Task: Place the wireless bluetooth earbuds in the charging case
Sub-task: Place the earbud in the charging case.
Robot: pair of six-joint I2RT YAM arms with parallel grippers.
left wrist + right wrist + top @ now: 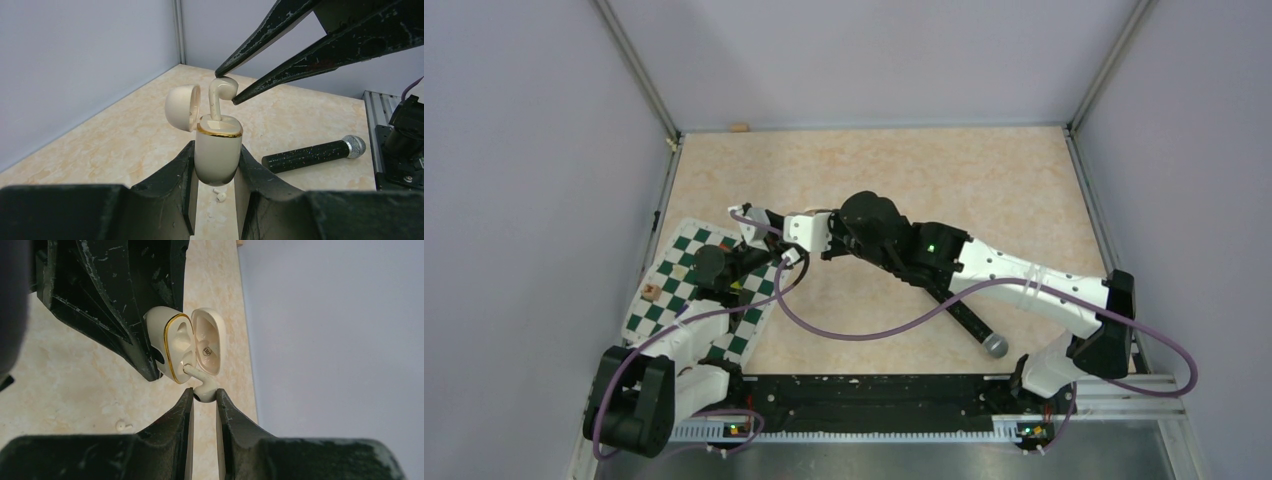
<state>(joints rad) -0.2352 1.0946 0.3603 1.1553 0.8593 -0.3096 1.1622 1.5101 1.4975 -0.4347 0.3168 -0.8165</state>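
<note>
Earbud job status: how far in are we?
Done: case clamped in the left gripper, lid open. In hand: right gripper pinches an earbud, stem part-way into the case, head not seated. Left: push it home, release, then fill the other slot, which looks empty. A whitish bit lies on the table; cannot tell what it is.

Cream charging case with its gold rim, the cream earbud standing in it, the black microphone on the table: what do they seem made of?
Cream egg-shaped charging case: likely moulded plastic, smooth satin finish, soft highlights. Its gold rim: looks metallic-plated, bright glint. Cream stemmed earbud: probably the same plastic, slightly glossier. Black speckled microphone: body unclear, perhaps painted; silvery mesh head looks metal.
</note>
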